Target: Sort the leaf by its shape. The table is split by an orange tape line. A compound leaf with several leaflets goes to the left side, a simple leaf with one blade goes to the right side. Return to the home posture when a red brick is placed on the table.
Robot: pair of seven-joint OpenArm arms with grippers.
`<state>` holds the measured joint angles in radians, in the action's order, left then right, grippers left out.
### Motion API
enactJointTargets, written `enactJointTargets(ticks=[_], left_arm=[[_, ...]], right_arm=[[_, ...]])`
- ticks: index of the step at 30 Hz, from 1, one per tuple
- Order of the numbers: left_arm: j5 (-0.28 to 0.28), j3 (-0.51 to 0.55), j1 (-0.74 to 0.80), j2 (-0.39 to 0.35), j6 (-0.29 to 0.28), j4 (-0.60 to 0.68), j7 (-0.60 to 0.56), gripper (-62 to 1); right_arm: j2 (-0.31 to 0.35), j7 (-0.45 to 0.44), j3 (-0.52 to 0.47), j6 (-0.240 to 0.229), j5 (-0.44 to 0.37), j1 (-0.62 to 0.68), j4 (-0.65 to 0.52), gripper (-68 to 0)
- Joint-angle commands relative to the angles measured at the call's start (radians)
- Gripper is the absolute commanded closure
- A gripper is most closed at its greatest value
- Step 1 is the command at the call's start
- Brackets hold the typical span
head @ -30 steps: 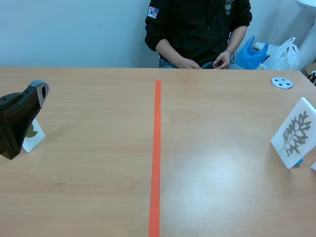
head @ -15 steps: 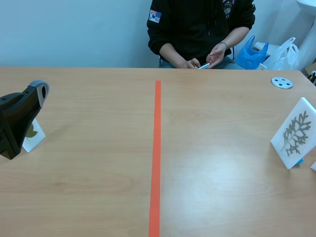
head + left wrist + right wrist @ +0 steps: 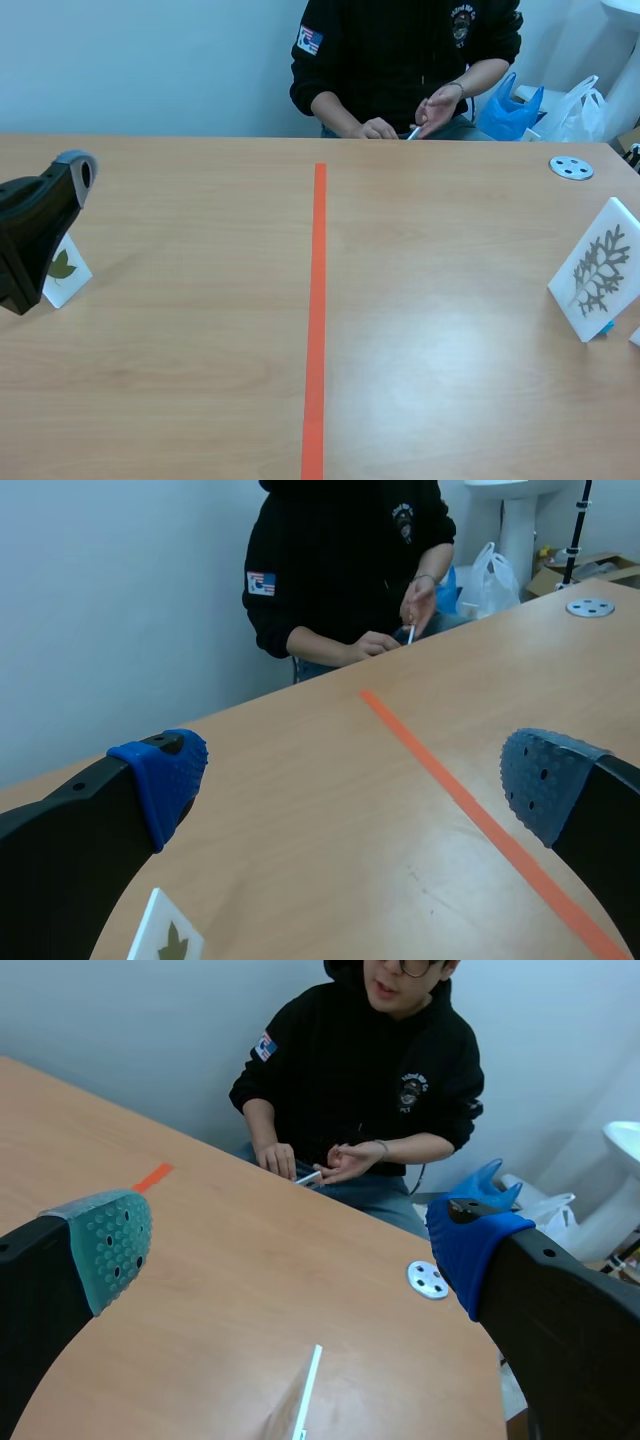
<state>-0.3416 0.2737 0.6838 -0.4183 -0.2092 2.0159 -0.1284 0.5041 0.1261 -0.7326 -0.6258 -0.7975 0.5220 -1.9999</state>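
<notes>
Fingers of the left gripper (image 3: 355, 780) stand wide apart, the small white card with a green leaf (image 3: 165, 942) just beside one. Right gripper (image 3: 290, 1250) is equally spread, the white card with a grey branching leaf (image 3: 597, 270) ahead between its fingers.

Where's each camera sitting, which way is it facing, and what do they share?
Scene view: between the arms, facing across the table to the person; left gripper shows.
Left wrist view: on the left arm, looking past its open fingers at the small leaf card and tape line.
Right wrist view: on the right arm, past the open right gripper, toward the grey disc.
Shared: the person.
</notes>
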Motion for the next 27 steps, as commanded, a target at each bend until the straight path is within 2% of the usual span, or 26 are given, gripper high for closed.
enactJointTargets(ticks=[1,9,12,27], left_arm=[[-0.007,0.009,-0.006,-0.001,0.005,0.016,-0.026,-62.3],[-0.006,0.009,-0.006,0.000,0.011,0.016,-0.063,-62.3],[-0.006,0.009,-0.012,0.000,0.016,0.016,-0.062,-62.3],[-0.006,0.009,-0.017,0.000,0.016,0.016,-0.055,-62.3]], right_arm=[[0.000,-0.012,0.002,0.004,-0.011,-0.002,0.005,-56.4],[0.000,-0.040,0.021,0.010,-0.011,-0.002,0.015,-56.5],[0.000,-0.040,0.021,0.027,-0.011,-0.002,0.024,-56.5],[0.001,-0.035,0.021,0.027,-0.011,-0.002,0.051,-56.4]])
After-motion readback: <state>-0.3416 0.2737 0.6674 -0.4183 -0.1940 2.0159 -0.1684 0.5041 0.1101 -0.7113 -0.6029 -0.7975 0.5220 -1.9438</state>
